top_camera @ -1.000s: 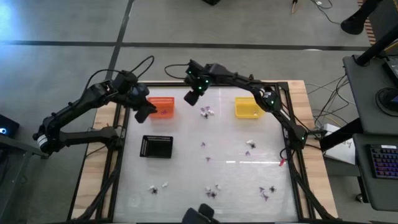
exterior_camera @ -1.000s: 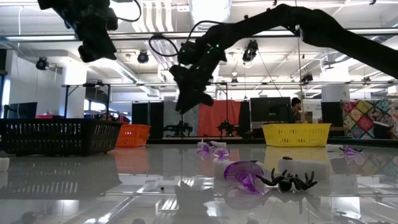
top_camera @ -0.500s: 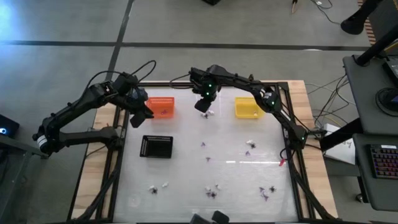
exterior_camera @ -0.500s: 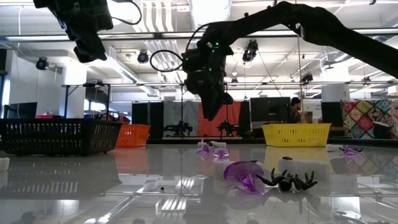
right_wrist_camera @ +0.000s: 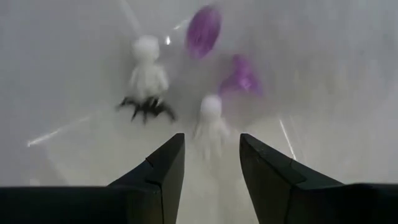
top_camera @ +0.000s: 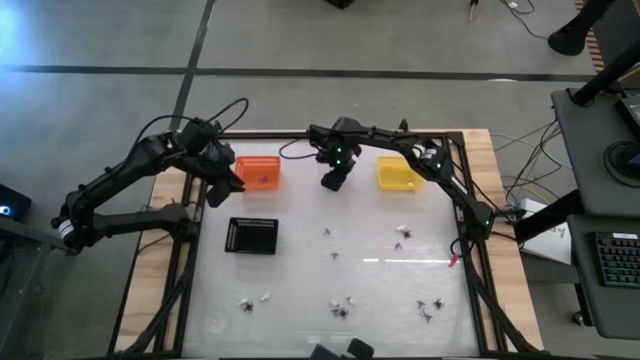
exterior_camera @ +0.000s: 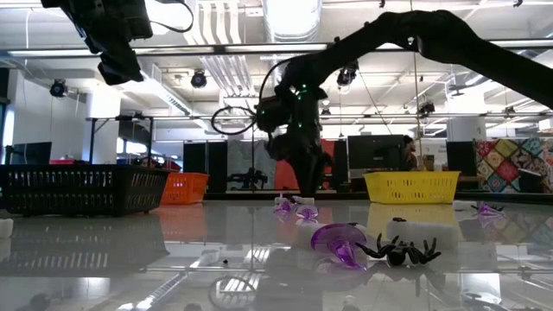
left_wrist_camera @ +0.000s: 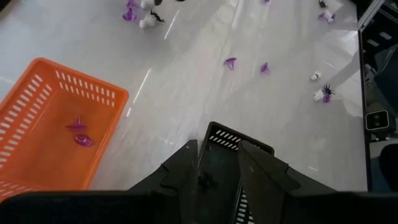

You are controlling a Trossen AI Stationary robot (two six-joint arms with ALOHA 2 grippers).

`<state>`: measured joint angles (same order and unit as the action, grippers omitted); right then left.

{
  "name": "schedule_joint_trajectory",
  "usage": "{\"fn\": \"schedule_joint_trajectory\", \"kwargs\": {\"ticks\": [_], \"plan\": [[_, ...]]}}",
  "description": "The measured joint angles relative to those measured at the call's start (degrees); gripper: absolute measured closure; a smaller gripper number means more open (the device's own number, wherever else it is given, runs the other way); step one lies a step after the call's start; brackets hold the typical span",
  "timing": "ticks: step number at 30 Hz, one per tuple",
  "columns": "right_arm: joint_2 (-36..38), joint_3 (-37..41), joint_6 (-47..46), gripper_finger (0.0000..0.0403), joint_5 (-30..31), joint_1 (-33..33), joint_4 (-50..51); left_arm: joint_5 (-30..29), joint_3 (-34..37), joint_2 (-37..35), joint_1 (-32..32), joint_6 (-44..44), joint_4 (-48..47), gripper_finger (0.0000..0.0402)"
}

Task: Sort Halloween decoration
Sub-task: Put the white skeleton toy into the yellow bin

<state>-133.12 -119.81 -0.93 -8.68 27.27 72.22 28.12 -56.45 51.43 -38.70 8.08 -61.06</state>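
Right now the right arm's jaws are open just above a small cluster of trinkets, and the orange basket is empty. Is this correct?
Not quite. The orange basket is not empty: the left wrist view shows two purple trinkets lying in it. The rest holds: the right gripper hangs with open jaws over the cluster of trinkets.

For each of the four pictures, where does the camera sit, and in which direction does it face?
High: overhead, straight down; both arms, orange basket.
Low: table height, level across the table; both arms from below.
Left wrist: on the left arm, down past the left pincer at the orange basket and black tray.
Right wrist: close above a white ghost trinket, right pincer open.
Shared: the basket, high and left wrist.
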Motion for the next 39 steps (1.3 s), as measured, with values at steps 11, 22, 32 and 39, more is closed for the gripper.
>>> {"fn": "schedule_joint_trajectory", "kwargs": {"ticks": [11, 22, 32, 39], "plan": [[0.0, 2.5, -2.5, 0.0257, 0.3, 0.0, -5.2, 1.6, 0.0, -0.1, 0.0, 0.0, 0.0, 0.0303], [0.3, 5.6, -5.1, 0.0298, 1.1, 0.1, -5.6, 1.6, 0.0, -0.1, 0.0, 0.0, 0.1, 0.0303], [0.2, 3.6, -6.6, 0.0386, 1.3, 0.1, -0.1, 1.5, 0.0, -0.1, 0.0, 0.5, 0.1, 0.0303], [3.7, 1.2, -6.6, 0.039, 5.0, 0.1, 5.3, 1.5, 0.0, -0.1, 0.0, 1.3, 0.1, 0.0303]]}}
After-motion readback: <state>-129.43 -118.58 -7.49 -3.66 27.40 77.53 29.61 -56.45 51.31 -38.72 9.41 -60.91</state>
